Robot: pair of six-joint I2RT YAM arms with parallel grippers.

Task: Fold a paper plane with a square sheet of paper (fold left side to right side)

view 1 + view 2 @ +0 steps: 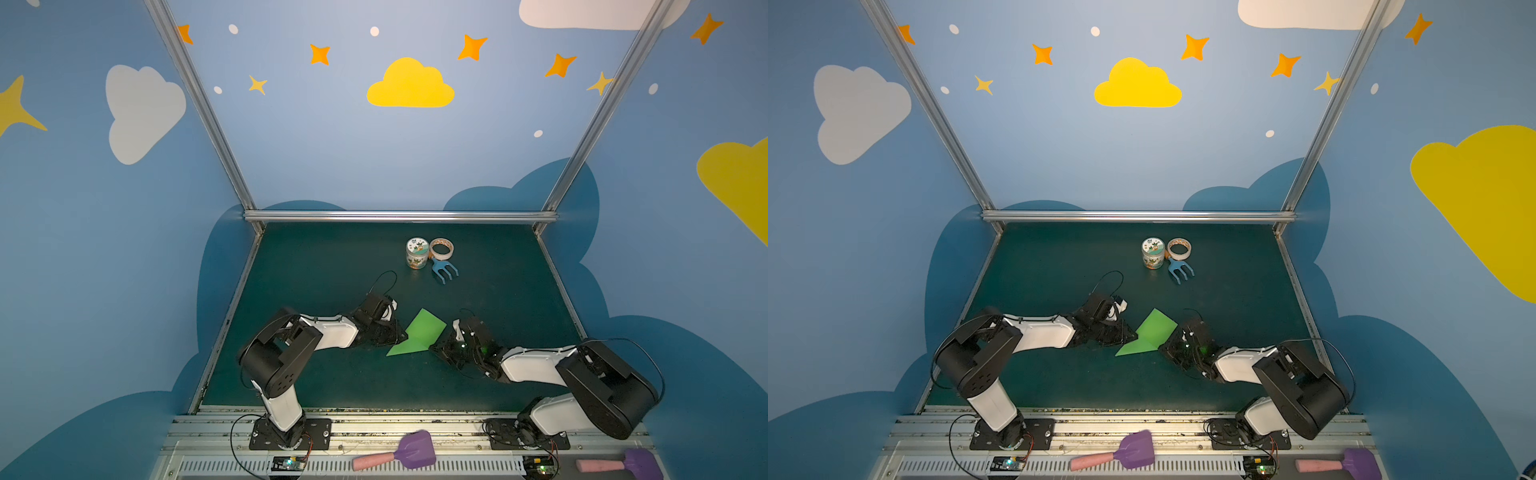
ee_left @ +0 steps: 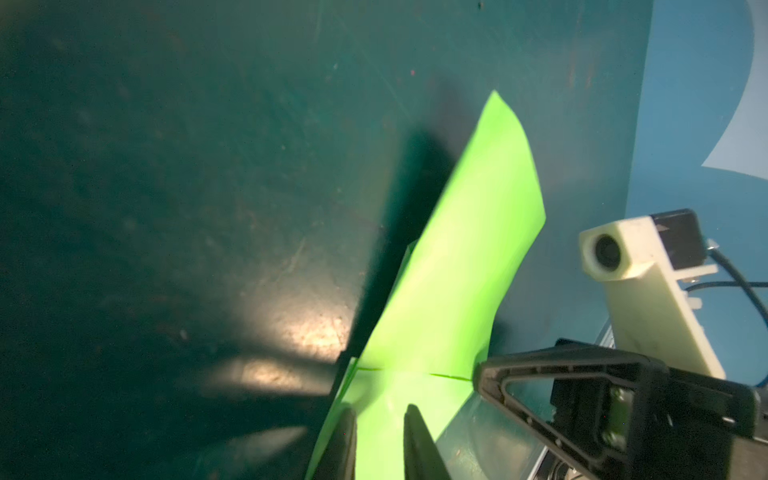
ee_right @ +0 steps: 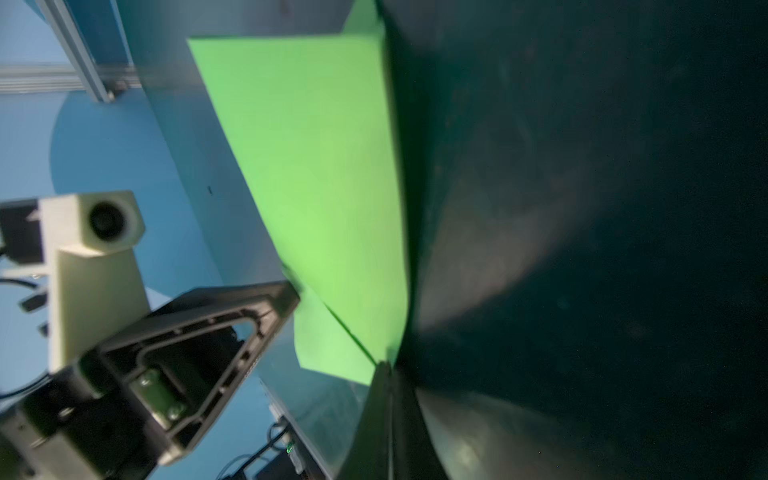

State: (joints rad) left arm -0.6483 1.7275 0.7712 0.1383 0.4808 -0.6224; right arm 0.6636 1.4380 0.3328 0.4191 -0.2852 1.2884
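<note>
The dark green surface (image 1: 316, 266) carries a jar (image 1: 417, 252), tape roll (image 1: 441, 248) and blue rake (image 1: 444, 270) far centre; the folded paper (image 1: 417, 334) rests nearer, mid-surface.

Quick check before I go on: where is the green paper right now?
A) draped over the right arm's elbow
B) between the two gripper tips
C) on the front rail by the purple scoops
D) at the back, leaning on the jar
B: the green paper lies between the left gripper and the right gripper, with one flap raised.
</note>
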